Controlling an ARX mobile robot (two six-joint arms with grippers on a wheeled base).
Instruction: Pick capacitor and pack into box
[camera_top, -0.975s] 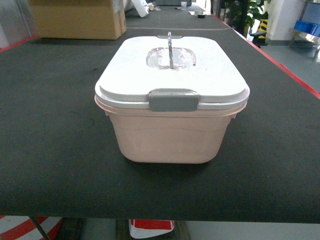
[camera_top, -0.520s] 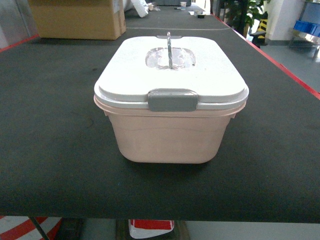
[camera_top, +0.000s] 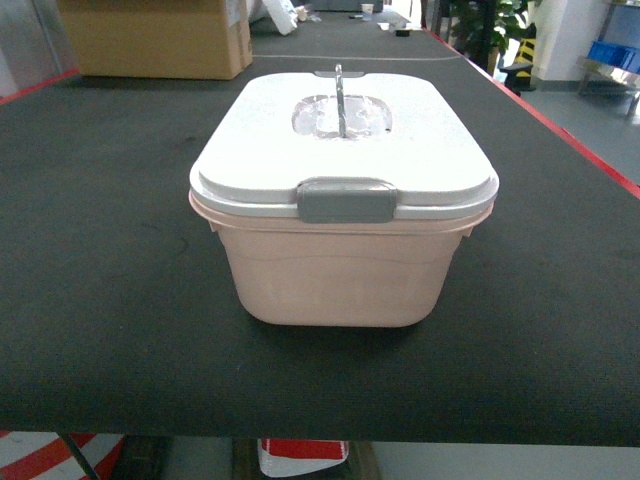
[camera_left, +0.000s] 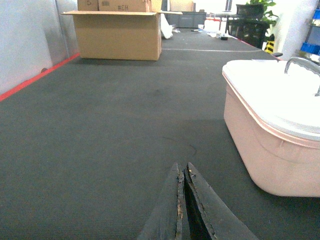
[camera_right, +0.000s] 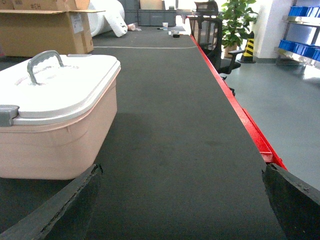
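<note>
The pale pink box (camera_top: 340, 275) stands mid-table with its white lid (camera_top: 340, 150) on and the grey front clasp (camera_top: 346, 201) down; it also shows in both wrist views, box (camera_left: 270, 150) and box (camera_right: 50, 145). The capacitor is out of view. Neither arm appears in the head view. My left gripper (camera_left: 182, 167) is shut, empty, low over the mat to the left of the box. On the box's right side my right gripper (camera_right: 182, 167) is open wide with only bare mat between its fingers.
A black mat (camera_top: 110, 260) covers the table, edged by a red strip (camera_right: 240, 112) on the right. A brown cardboard carton (camera_top: 155, 38) sits at the far left. Blue bins (camera_right: 302, 11), a chair and a plant stand beyond the right edge.
</note>
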